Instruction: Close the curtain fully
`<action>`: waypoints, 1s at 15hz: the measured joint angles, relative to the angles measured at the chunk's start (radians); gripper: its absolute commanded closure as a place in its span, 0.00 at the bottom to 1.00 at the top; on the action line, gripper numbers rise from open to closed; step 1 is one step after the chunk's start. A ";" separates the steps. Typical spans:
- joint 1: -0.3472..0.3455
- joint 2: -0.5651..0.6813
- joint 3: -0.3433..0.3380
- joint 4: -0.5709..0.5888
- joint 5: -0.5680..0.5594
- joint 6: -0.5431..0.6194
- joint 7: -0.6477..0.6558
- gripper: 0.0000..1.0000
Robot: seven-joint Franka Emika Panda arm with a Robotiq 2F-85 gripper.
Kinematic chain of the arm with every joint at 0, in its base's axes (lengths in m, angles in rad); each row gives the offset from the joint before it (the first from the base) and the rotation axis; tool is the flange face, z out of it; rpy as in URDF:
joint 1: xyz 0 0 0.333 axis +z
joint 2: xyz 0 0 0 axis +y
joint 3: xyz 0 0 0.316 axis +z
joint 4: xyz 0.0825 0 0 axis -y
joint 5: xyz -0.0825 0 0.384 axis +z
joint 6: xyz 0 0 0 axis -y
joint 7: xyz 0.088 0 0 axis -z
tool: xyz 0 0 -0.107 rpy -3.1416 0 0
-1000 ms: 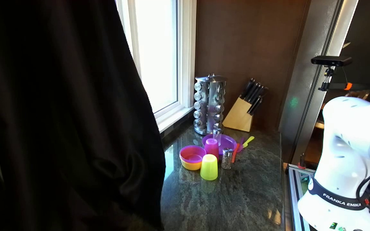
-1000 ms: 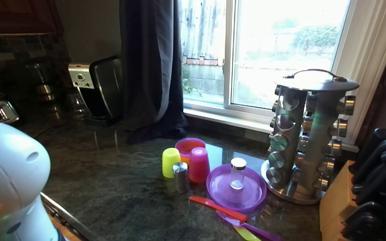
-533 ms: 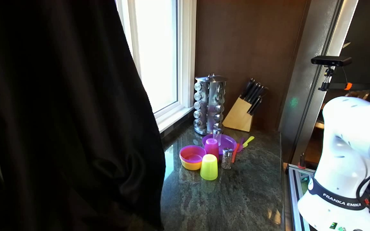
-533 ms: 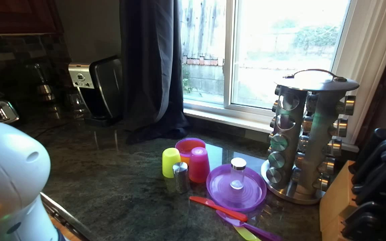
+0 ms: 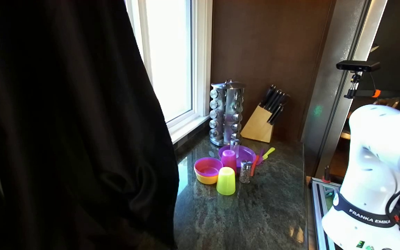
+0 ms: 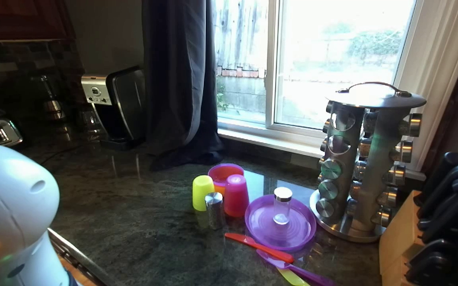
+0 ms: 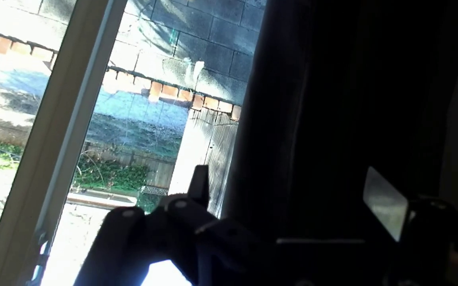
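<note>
Apparently at the reaching stage, a robot arm has its gripper before a black curtain that hangs bunched at the left-hand edge of a kitchen window, as an exterior view frames it, with the hem spread on the worktop and most of the glass bare. By all signs the step in hand is lining up for a hold on the cloth: in the wrist view the fingers stand wide apart and nothing appears clamped. Dark folds fill most of the space seen between them, though whether fabric touches either finger cannot be told. The next move likely calls for easing forward at the curtain's window-side border, pinching a generous fold, then drawing it across the window toward the opposite edge, where a spice rack stands in front. Plastic cups before the window could be caught by the trailing hem, so a slow pull seems wise. The arm's base sits on the side of the worktop away from the window; its upper links run past the border of an exterior view, and the gripper shows in neither exterior view. From the wrist, the lens faces the window, its upright bar leaning and the yard beyond upside down.
</note>
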 measured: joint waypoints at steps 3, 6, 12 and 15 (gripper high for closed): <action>-0.006 0.054 0.004 0.039 0.009 0.076 0.046 0.00; -0.012 0.119 0.018 0.085 0.012 0.112 0.095 0.00; -0.052 0.238 0.090 0.159 -0.028 0.192 0.249 0.44; -0.082 0.282 0.114 0.180 -0.089 0.241 0.342 0.67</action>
